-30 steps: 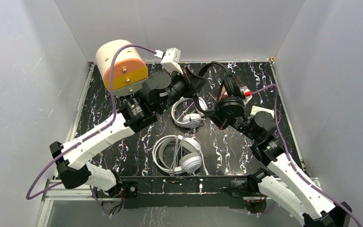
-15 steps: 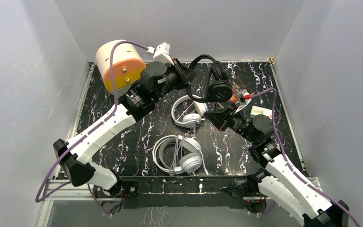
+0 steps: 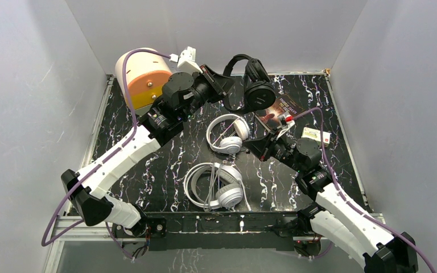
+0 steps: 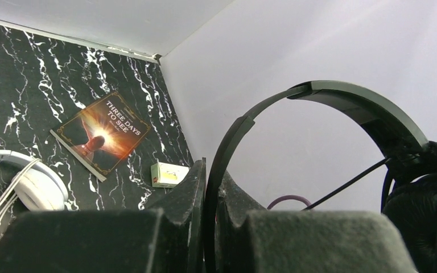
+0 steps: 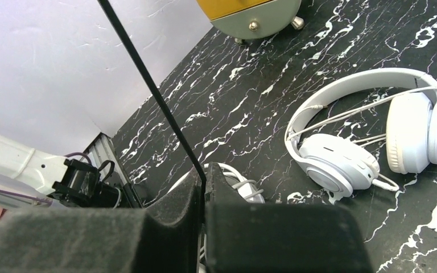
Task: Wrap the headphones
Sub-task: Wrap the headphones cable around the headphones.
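- Headphones are present as three corded pairs. The small black headphones (image 3: 260,94) are held lifted above the far part of the black, white-veined marble-patterned table (image 3: 165,182).
- The left gripper (image 3: 223,86) is clenched on the curved black plastic headband (image 4: 341,94). In the left wrist view the band is seen rising from between the closed dark fingers (image 4: 188,187) and arching over to a padded ear cup at the right edge.
- The right gripper (image 3: 253,142) is positioned lower and nearer, below the hanging ear cups. In the right wrist view its jaws are pinched tight on a thin black cord (image 5: 148,85), which runs taut up and to the left out of the frame.
- The slimmer white on-ear headphones (image 3: 227,133) are lying flat on the table just left of the right gripper and below the lifted black pair, with their white cord draped across the band.
- The big white over-ear headphones (image 3: 216,187) are lying nearer the arm bases, apart from both grippers.
- A paperback book with an orange glowing cover (image 3: 281,108) is lying flat behind the right gripper, and a small white and yellow box (image 3: 316,135) is lying to its right.
- A white cylindrical container with an orange end face (image 3: 142,79) is set at the far left corner, behind the left arm.
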Robot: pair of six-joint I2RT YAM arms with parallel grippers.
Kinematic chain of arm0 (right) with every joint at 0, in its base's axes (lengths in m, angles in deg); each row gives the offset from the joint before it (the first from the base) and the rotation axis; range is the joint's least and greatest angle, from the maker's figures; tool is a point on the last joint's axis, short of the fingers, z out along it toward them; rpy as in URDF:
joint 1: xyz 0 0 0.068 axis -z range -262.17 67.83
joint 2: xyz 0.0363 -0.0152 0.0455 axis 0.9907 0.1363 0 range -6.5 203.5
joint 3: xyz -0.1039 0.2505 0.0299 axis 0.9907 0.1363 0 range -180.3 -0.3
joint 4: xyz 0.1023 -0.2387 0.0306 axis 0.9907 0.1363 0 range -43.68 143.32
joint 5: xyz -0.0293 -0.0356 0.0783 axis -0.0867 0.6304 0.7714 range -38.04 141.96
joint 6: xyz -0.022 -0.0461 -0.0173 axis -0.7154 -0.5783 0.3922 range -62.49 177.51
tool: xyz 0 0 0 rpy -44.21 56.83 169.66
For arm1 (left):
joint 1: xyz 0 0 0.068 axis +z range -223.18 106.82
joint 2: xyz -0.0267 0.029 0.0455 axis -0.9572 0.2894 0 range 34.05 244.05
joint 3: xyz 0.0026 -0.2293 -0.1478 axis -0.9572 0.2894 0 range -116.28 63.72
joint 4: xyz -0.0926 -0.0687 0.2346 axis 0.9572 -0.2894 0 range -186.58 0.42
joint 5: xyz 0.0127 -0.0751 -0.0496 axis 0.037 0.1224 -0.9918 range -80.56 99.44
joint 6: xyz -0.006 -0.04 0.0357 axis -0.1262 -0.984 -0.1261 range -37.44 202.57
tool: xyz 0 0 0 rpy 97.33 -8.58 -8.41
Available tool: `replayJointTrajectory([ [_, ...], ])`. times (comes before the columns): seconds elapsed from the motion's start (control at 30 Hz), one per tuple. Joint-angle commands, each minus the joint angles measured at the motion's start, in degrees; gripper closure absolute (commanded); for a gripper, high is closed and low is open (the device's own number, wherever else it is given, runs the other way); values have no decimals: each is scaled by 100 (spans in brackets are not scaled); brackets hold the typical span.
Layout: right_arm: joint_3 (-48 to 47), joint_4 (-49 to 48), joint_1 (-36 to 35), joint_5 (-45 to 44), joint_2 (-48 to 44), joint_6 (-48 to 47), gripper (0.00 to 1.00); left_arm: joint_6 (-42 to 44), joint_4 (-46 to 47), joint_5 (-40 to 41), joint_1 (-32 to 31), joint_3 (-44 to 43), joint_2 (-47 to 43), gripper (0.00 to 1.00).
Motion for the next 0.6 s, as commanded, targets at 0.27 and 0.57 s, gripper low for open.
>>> replayJointTrajectory([
  [0.27, 444, 728, -35, 623, -560, 497, 85, 306, 483, 1305, 129, -556, -43, 100],
  [0.57, 361, 1401, -37, 621, -903, 596, 99, 605, 515, 1627, 157, -525, 147, 100],
])
